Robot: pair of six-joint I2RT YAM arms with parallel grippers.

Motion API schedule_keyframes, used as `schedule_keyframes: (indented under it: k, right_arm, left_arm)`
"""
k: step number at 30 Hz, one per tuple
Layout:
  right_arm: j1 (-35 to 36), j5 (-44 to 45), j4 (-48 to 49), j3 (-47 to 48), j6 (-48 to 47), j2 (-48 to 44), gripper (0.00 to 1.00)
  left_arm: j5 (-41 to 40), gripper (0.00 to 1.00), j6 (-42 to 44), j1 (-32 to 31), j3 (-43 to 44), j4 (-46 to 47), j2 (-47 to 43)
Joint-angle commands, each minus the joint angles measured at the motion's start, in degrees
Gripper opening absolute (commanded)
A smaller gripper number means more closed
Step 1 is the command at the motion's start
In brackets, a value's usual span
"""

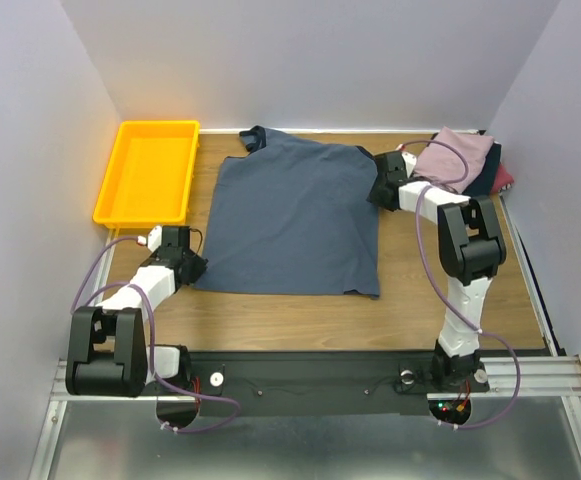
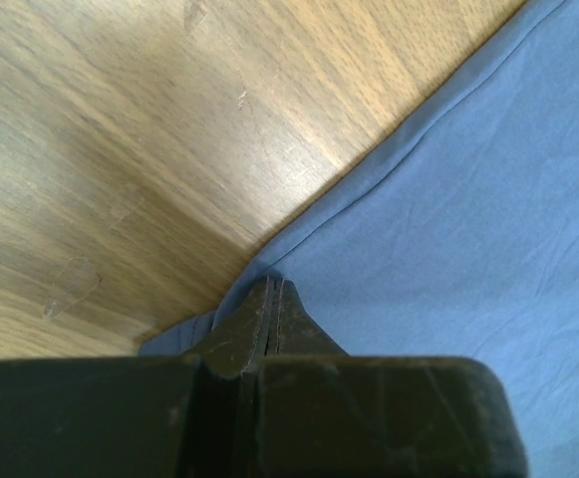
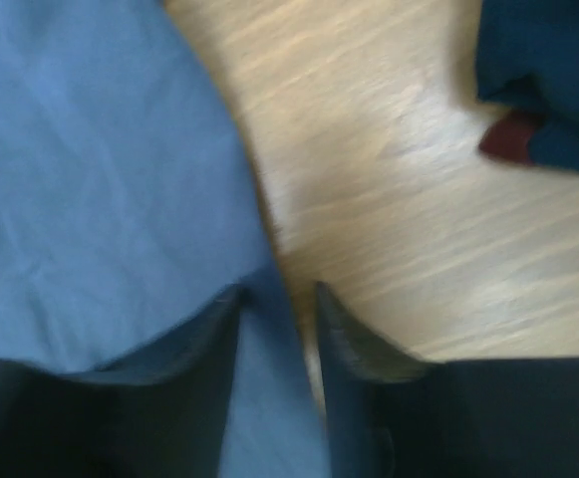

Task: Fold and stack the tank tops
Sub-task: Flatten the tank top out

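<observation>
**Supervisor:** Where is the garment, and how does it lie?

**Operator:** The slate-blue tank top [image 1: 295, 215] lies spread flat in the middle of the table [image 1: 270, 320]. Its neck is toward the far wall and its hem toward me, so its long axis runs near to far. I see no lettering on the upper face.

**Supervisor:** State of the tools?

**Operator:** My left tool [image 1: 192, 268] sits at the near-left hem corner. The left wrist view shows its jaws closed together with the cloth corner bunched at their tips, so I judge it is pinching that corner. My right tool [image 1: 382, 185] sits at the right side edge, below the far-right shoulder. Its jaws stand narrowly apart and straddle the garment's edge, with a strip of cloth in the gap. I judge that grip not yet made.

**Supervisor:** What does the next move depend on?

**Operator:** Each arm is nearest its own side, and the body of the cloth lies inward from both tools. Any fold has to carry a held edge across that body, toward the middle.

**Supervisor:** Clearances?

**Operator:** There is a bare strip of table between the hem and the arm bases. The yellow tray [image 1: 105, 200] sits at the far left, apart from the cloth. To the far right, the mauve-pink top [image 1: 455, 155], navy top [image 3: 543, 60] and maroon top [image 3: 511, 137] are heaped just beyond the right tool. I would call that side tight, and a wide outward swing could snag the heap.
</observation>
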Motion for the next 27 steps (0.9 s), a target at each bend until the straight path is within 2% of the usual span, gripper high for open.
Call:
schedule_keyframes:
  k: [1,3,7,14,18,21,22,23,25,27]
  right_arm:
    - [-1.43,1.4,-0.51,4.24,-1.7,3.76,0.33]
    - [-1.78,2.97,-1.56,6.0,-2.41,4.65,0.22]
    - [-4.15,7.29,-3.5,10.21,-4.78,5.96,0.09]
    - [-8.2,10.46,-7.01,17.95,-9.35,8.43,0.07]
    - [-8.29,8.54,-7.54,17.01,-9.1,6.85,0.13]
    - [-7.85,4.33,-7.54,13.15,-8.48,2.11,0.24]
    - [-7.07,3.26,-7.54,11.82,-8.22,-1.12,0.34]
    - [-6.45,1.94,-7.54,10.24,-7.95,-3.24,0.38]
    - [-4.61,0.01,-7.46,4.9,-7.16,-7.2,0.46]
    - [0.83,1.57,-7.28,1.28,-7.07,-12.74,0.49]
  left_arm:
    - [-0.68,0.0,0.94,0.28,-1.63,-1.51,-1.96]
    - [-0.15,0.0,1.03,0.28,-1.98,-1.77,-2.4]
    - [0.47,0.0,1.11,0.28,-2.86,-2.13,-3.8]
    - [2.31,0.0,0.15,-1.82,-4.89,-2.21,-5.04]
    - [1.7,0.0,-3.1,-7.7,-6.29,-2.47,-6.44]
    - [0.74,0.0,-4.51,-9.92,-6.21,-3.27,-7.4]
    - [0.91,0.0,-4.6,-10.0,-6.21,-3.88,-7.76]
    - [1.08,0.0,-4.6,-10.01,-6.21,-3.97,-8.54]
    - [1.09,0.0,-4.51,-10.18,-5.6,-5.28,-9.43]
    - [0.65,0.0,-4.51,-10.79,-4.8,-7.22,-10.92]
